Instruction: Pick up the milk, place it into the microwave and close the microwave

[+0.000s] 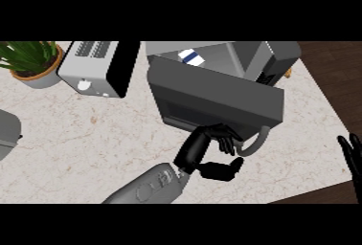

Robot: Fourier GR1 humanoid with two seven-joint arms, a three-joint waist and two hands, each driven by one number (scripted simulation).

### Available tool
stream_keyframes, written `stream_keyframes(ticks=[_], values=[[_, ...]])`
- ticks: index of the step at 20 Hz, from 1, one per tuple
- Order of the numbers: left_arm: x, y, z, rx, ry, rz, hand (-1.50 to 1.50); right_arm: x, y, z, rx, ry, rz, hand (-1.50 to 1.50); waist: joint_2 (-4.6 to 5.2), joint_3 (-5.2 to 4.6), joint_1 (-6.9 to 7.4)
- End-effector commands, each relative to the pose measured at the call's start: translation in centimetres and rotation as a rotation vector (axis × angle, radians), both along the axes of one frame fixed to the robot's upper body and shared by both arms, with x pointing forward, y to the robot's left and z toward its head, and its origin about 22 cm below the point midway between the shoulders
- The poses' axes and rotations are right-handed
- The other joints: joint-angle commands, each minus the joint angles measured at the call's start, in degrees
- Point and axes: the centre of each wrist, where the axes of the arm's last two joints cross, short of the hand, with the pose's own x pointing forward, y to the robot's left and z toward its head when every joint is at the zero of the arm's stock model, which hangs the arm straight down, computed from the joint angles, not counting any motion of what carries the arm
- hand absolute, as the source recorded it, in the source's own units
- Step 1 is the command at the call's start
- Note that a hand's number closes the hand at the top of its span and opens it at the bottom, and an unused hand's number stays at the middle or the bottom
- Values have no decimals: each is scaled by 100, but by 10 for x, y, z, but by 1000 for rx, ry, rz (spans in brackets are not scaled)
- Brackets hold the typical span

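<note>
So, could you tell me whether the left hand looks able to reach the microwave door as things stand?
Probably yes: the left hand is already at the microwave door, fingers by its lower edge, nothing between them.

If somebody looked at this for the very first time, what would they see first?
Probably the big grey microwave door in the middle, swung partway, with the black left hand pressed against its lower edge beside the curved handle. Behind the door, the blue-and-white milk peeks out from inside the microwave. The green plant sits in the far left corner.
</note>
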Motion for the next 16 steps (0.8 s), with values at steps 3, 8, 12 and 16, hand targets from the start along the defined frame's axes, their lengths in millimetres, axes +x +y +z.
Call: stream_keyframes(ticks=[3,8,12,16], values=[[19,-7,24,-116,-65,81,-150,7,-1,13,19,-33,48,-150,98,8,-341],[36,-8,35,-146,-100,128,-150,11,-2,21,27,-47,76,-150,149,18,-505],[46,-11,43,-147,-119,156,-150,18,-2,29,37,-65,107,-150,188,26,-660],[55,-11,50,-159,-129,173,-150,24,-6,38,38,-78,142,-150,239,35,-729]])
